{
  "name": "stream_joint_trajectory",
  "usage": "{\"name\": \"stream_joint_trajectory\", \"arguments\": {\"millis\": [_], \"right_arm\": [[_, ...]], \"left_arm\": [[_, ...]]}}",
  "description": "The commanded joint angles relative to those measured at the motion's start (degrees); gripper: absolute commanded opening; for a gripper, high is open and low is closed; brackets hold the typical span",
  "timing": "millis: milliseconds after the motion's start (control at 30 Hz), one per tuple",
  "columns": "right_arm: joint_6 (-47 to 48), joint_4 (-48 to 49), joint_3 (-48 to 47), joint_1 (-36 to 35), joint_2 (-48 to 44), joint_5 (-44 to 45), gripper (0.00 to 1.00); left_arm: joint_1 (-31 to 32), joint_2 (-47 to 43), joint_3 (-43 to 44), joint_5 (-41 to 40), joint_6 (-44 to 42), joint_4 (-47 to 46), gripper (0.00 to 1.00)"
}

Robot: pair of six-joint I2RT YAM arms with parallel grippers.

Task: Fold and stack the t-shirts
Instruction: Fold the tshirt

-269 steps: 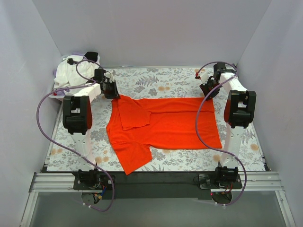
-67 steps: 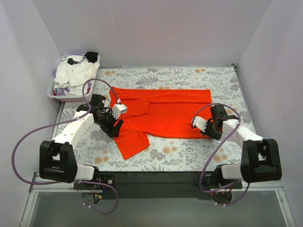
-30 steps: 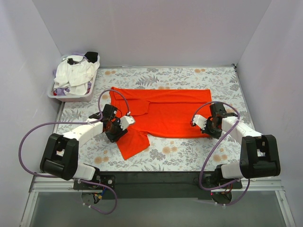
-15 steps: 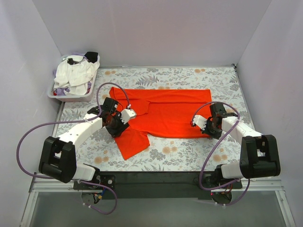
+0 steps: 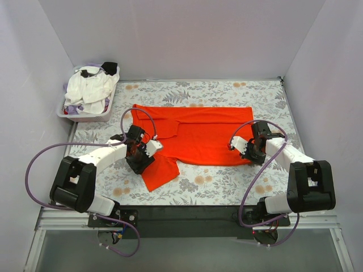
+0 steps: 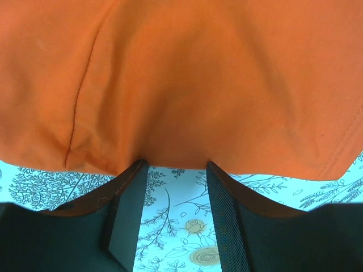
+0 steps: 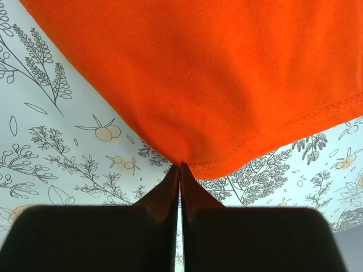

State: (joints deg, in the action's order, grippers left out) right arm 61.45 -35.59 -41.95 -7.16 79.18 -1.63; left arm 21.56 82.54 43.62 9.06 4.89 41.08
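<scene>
My right jaws are pressed fully together, pinching the hemmed corner of the orange-red t-shirt (image 7: 227, 73). The rest of that shirt spreads away ahead of them and off towards my left jaws. My left jaws stand open, one finger (image 6: 127, 209) on each side of a bare strip of the floral cloth (image 6: 181, 226). Their tips sit right at the shirt's edge, which bulges over them, and they hold nothing. A sleeve (image 5: 160, 171) juts out on the near side of them. The shirt lies flat on the floral cloth that covers the bench, between my two jaws, with nothing lying on top of it. Far beyond my left jaws and well apart from them, a basket (image 5: 85, 118) at the bench's far corner holds a heap of white t-shirts (image 5: 91, 88). A purple cable (image 5: 39, 164) loops beside each arm. By my count there is one orange-red shirt, one basket and two cables; the white shirts are too bunched together to count.
</scene>
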Motion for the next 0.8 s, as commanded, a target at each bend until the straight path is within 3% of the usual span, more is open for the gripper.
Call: {"name": "stream_joint_trajectory", "arguments": {"millis": [0,433,533,767], "right_arm": [[-0.5,-1.2,-2.1,-0.1,0.4,-0.9,0.01],[-0.9,-1.2,-1.8,-0.2,1.2,-1.2,0.01],[-0.9,-1.2,-1.9,-0.2,1.3,-1.3,0.01],[-1.0,-1.5,-2.3,-0.2,1.5,-1.7,0.01]], "left_arm": [[0.4,0.2,-1.8,-1.4,-0.3,-3.0,0.45],[2.8,1.0,-6.3,-4.0,2.9,-6.4,0.34],[3.5,1.2,-5.5,-5.6,3.7,-6.1,0.29],[5.5,1.5,-3.6,-6.3,5.3,-3.5,0.04]]}}
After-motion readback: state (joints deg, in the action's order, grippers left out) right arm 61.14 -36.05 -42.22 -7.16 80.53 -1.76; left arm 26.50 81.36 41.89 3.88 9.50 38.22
